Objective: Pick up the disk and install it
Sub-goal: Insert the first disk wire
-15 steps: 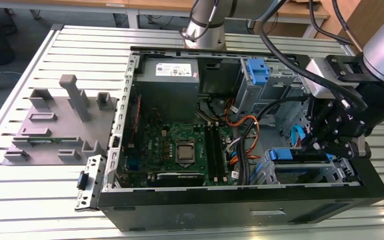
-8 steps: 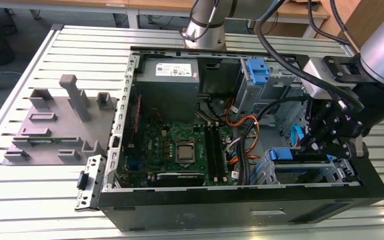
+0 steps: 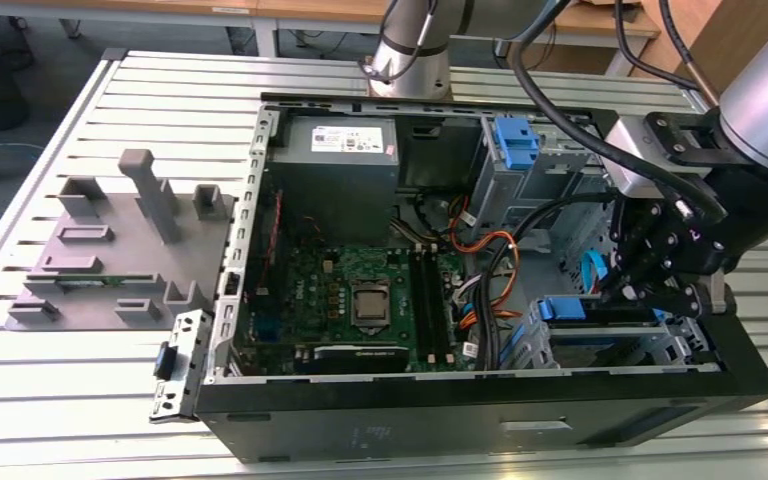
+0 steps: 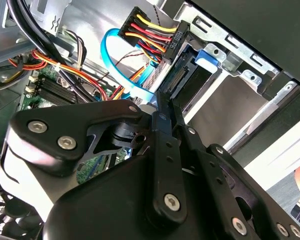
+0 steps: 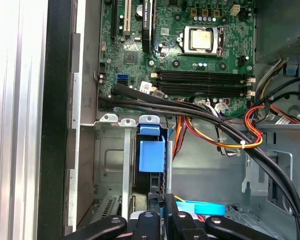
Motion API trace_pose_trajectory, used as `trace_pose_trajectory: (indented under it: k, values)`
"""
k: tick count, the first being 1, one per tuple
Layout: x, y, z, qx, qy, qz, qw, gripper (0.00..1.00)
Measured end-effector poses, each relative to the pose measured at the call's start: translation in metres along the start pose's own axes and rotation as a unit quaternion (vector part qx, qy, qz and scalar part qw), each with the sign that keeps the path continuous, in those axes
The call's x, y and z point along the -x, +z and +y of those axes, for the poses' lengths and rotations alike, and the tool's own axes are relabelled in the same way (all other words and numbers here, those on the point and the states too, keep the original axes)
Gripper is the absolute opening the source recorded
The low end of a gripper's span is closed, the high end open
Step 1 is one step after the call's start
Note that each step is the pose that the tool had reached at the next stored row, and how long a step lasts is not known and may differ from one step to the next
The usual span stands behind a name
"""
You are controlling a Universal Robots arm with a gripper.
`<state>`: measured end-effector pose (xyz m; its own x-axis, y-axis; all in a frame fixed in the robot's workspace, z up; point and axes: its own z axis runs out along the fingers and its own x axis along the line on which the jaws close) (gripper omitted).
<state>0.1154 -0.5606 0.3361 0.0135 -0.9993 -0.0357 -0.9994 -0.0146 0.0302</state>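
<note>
- First wrist view placed the disk (image 5: pixel 151 156), seen edge-on with its blue carrier tab, upright in the metal drive cage (image 5: pixel 110 165) beside the motherboard (image 5: pixel 190 45).
- Gripper (image 5: pixel 162 220) sat directly at the disk's end, its black fingers (image 5: pixel 146 222) close together around the edge; whether they actually clamped it could not be told.
- Exterior view showed the disk (image 3: pixel 571 309) at the open computer case's (image 3: pixel 491 420) corner on that view's right, under the gripper (image 3: pixel 638 290).
- Red, yellow and orange cables (image 5: pixel 215 135) ran nearby.
- Grey fixture blocks (image 3: pixel 104 240) stood on the slatted table (image 3: pixel 64 380), well apart.
</note>
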Motion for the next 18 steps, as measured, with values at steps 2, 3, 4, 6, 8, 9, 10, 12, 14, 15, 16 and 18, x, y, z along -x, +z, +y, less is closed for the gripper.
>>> trace_pose_trajectory:
  k: [2,3,4,6,8,9,10,12,14,15,16,18]
  values:
    - [0.0,0.0001,0.0,0.0,0.0,0.0001,1.0,0.16]
    - [0.0,0.0006,0.0,0.0,0.0,0.0,1.0,0.16]
    - [0.0,0.0009,0.0,0.0,0.0,0.0001,1.0,0.16]
    - [-0.0001,0.001,0.0,0.0,0.0,0.0002,1.0,0.16]
    - [-0.0001,0.0012,-0.0001,0.0,0.0,0.0001,1.0,0.16]
    - [-0.0001,0.0012,-0.0001,0.0,0.0,0.0,1.0,0.16]
    - [-0.0001,0.0012,0.0,0.0,0.0,0.0,1.0,0.16]
    - [-0.0001,0.0009,-0.0001,0.0004,0.0,-0.0001,1.0,0.16]
    - [0.0,-0.0003,0.0,0.0009,0.0,-0.0002,1.0,0.16]
    - [0.0,-0.0004,0.0,0.001,0.0,-0.0002,1.0,0.16]
    - [0.0,-0.0005,-0.0001,0.001,0.0,-0.0001,1.0,0.16]
    - [-0.0007,-0.0007,-0.0002,0.001,0.0,0.0001,1.0,0.16]
